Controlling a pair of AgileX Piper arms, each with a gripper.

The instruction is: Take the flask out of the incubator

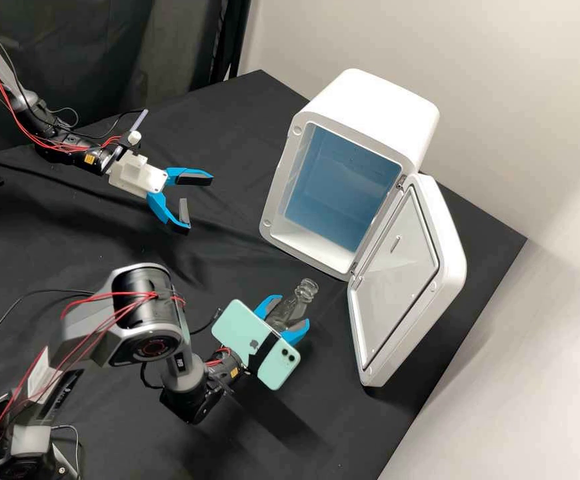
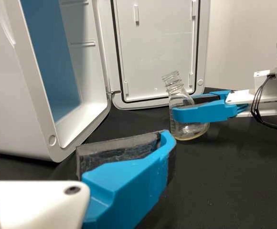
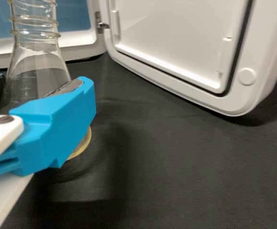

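A clear glass flask (image 1: 301,297) is held tilted just above the black cloth just in front of the white incubator (image 1: 370,107), outside it. My right gripper (image 1: 287,315) is shut on the flask's body (image 3: 33,67), one blue finger (image 3: 57,124) across its side. From the left wrist view the flask (image 2: 184,114) leans in those fingers (image 2: 210,110). The incubator's door (image 1: 410,280) hangs wide open and its blue inside holds nothing. My left gripper (image 1: 195,202) is open and holds nothing, to the left of the incubator and above the cloth, its padded finger (image 2: 129,176) close to the camera.
The open door (image 2: 157,47) stands to the right of the flask, close beside it. A mint-green phone (image 1: 257,343) is mounted on the right arm's wrist. The bench's right edge (image 1: 463,373) lies just past the door. Bare cloth lies between the two arms.
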